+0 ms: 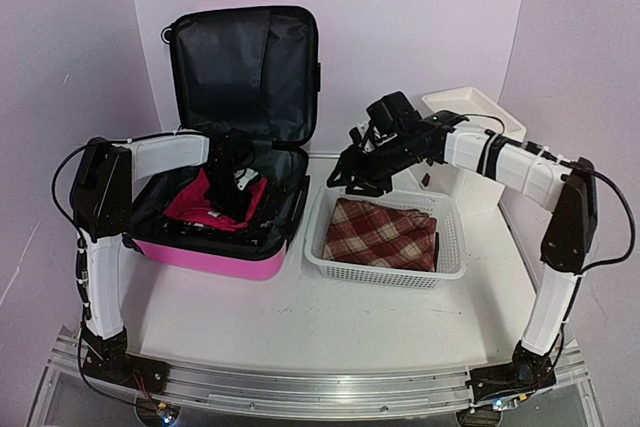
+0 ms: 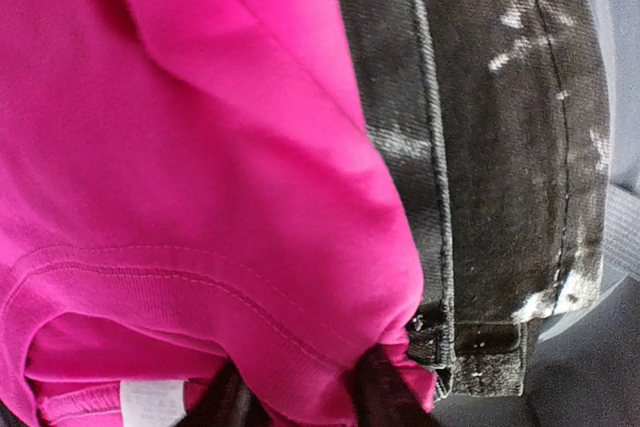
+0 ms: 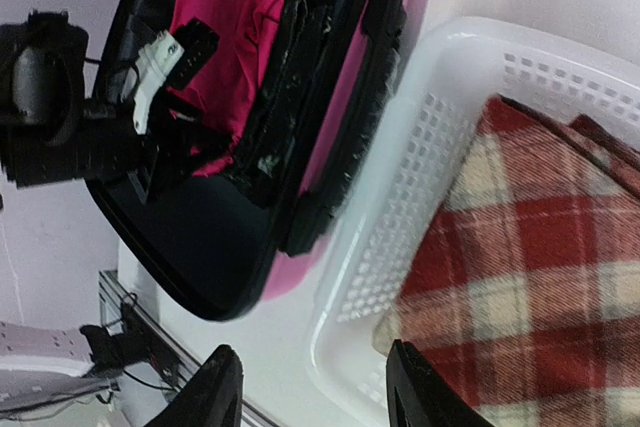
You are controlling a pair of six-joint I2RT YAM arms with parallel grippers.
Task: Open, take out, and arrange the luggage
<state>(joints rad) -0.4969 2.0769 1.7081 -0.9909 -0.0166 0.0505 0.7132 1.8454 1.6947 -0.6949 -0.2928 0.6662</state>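
Luggage (image 1: pixel 215 257) open; left gripper (image 2: pixel 305 402) pinching pink shirt (image 2: pixel 200 147); right gripper (image 3: pixel 315 387) jaws apart

Lab booth: plain backdrop (image 1: pixel 400 7), arm rail (image 1: pixel 300 387)

Around the left gripper (image 1: pixel 232 185) the luggage (image 1: pixel 215 255) walls close in, with the raised lid (image 1: pixel 240 62) just beyond. The pink garment (image 2: pixel 200 147), pinched between its fingers (image 2: pixel 225 399), and the dark denim (image 2: pixel 500 147) block the way below. Under the spread right gripper (image 3: pixel 315 392), plaid cloth (image 3: pixel 520 247) fills the basket (image 3: pixel 400 197). Bare table (image 1: pixel 300 327) lies in front of both.
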